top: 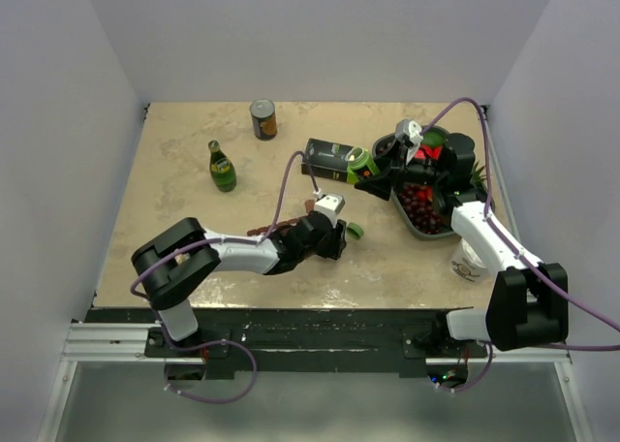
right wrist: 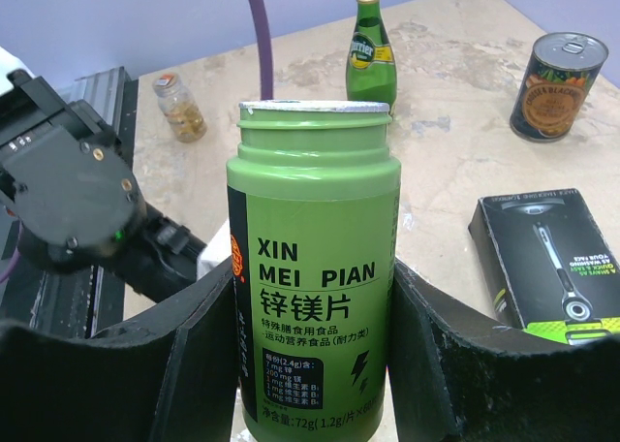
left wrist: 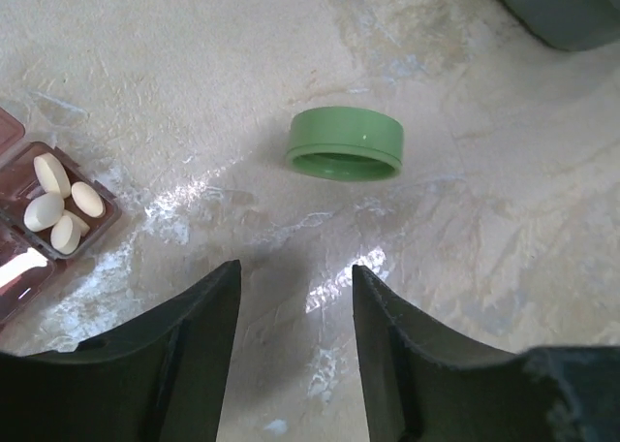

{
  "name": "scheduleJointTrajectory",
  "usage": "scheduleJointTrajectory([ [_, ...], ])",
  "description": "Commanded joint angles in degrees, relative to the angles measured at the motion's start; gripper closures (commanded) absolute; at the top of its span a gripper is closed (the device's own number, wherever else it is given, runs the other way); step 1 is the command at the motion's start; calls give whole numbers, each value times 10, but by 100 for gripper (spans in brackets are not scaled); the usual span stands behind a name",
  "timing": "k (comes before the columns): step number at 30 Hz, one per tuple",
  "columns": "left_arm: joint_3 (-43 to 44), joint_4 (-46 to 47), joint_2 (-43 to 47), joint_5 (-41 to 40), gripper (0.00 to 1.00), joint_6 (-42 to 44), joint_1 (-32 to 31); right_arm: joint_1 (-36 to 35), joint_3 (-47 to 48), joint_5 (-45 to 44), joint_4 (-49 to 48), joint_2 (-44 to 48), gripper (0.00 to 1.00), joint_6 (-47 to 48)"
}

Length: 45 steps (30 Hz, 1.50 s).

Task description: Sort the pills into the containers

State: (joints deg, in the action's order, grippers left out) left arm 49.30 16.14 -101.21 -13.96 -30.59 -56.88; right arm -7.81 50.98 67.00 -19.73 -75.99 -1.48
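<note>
Over on the left: stretched long and low from the near-left base toward mid-table (top: 407, 258), forearm almost level, wrist tipped down at the surface; left gripper (left wrist: 294, 277) parted, nothing between the fingers (left wrist: 194, 345), only bare tabletop in the gap; just ahead of the tips, the green cap (left wrist: 344, 143), standing on its edge, untouched; off at the left edge of the wrist view, the maroon strip (left wrist: 17, 268), flat on the table, one compartment open with four pale oval pills (left wrist: 60, 202) heaped inside; from overhead, mostly hidden behind the forearm.

Over on the right: rising from the near-right base, forearm running up past the fruit tray (top: 426, 234), wrist bent back inward toward the middle; right gripper (right wrist: 312, 277) clamped on the green bottle (right wrist: 315, 171), one finger on each side of the label, cap off, open mouth pointing away from the wrist camera; from above, held just beside the black box (top: 327, 159); touching it or not, cannot tell; farther back on the left, a glass bottle (top: 222, 168) and a can (top: 263, 119), both upright, well apart from either arm.
</note>
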Motion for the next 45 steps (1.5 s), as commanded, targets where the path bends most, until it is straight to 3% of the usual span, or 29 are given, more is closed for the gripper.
scheduleJointTrajectory([
  [1, -47, 132, 51, 86, 42, 12, 20, 3, 12, 1, -32, 20, 98, -6],
  [4, -51, 155, 50, 115, 29, -66, 40, 4, 12, 1, -32, 21, 98, -7],
  [6, -37, 145, 43, 105, 11, -130, 41, 3, 12, 1, -32, 20, 98, -7],
  [9, -18, 120, 25, 104, 8, -210, 40, 3, 12, 1, -33, 20, 98, -8],
  [15, 17, 91, 8, 68, 9, -342, 24, 4, 12, 1, -33, 20, 98, -8],
  [19, 85, -63, -11, 19, 10, -428, 11, 5, 13, 2, -32, 20, 98, -9],
  [24, 144, -160, -42, -4, 19, -504, 5, 7, 13, 3, -34, 22, 98, -9],
  [33, 217, -257, -94, -13, 25, -521, 5, 8, 13, 4, -36, 23, 98, -12],
  [45, 254, -267, -136, -15, 28, -524, 12, 10, 12, 6, -38, 23, 98, -13],
])
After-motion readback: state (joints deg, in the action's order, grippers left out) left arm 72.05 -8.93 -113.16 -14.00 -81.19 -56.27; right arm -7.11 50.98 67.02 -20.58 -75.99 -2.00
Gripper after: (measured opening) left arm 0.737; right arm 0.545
